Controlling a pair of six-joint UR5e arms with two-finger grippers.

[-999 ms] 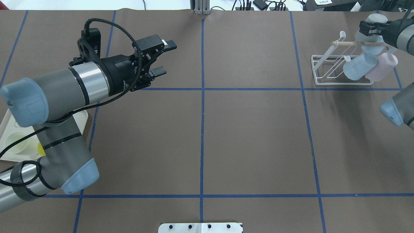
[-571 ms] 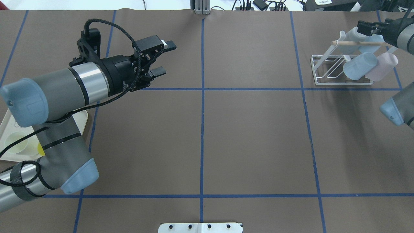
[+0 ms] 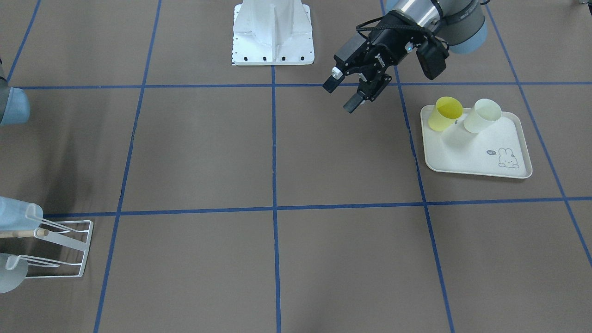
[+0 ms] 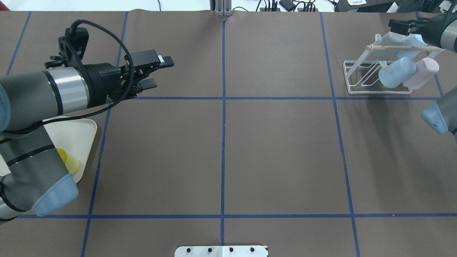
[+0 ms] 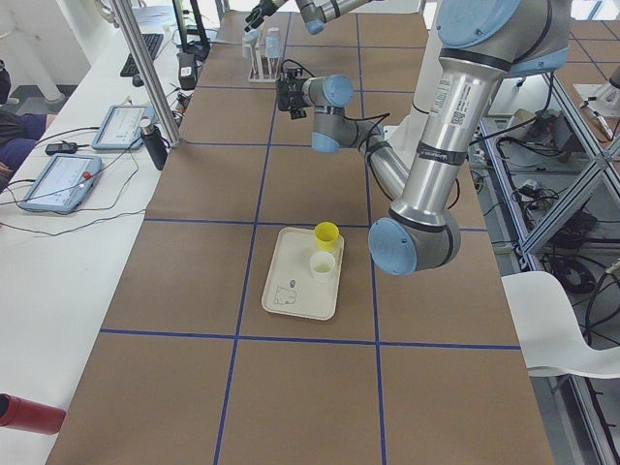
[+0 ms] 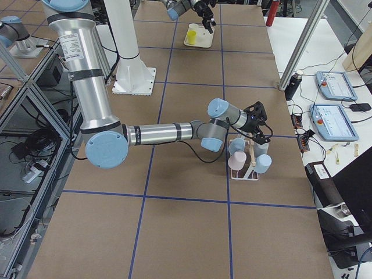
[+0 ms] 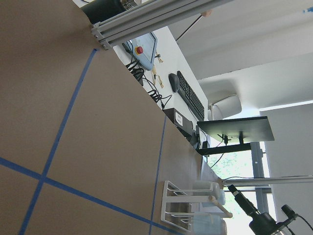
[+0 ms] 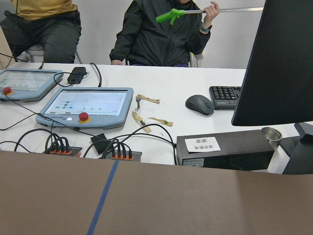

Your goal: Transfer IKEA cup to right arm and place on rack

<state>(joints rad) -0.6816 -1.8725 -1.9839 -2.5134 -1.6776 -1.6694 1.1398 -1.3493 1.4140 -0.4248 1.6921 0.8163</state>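
Observation:
The white wire rack (image 4: 357,76) with its wooden dowel (image 4: 396,46) stands at the far right. It also shows in the front view (image 3: 69,249). A pale blue IKEA cup (image 4: 401,50) lies tilted on its upper prongs under the dowel. My right gripper (image 4: 403,24) hovers at that cup's upper end. It is open and no longer grips the cup. My left gripper (image 4: 157,73) is open and empty, above the table's left half. It also shows in the front view (image 3: 342,95).
A blue cup (image 4: 396,73) and a pink cup (image 4: 421,73) hang on the rack's lower prongs. A cream rabbit-print tray (image 3: 476,157) under my left arm holds a yellow cup (image 3: 445,113) and a pale cup (image 3: 482,115). Blue tape lines cross the brown table.
My right gripper lowered the pale blue cup onto the rack's upper prongs, then shifted slightly up and left. My left arm drew back to the left, over the tray.

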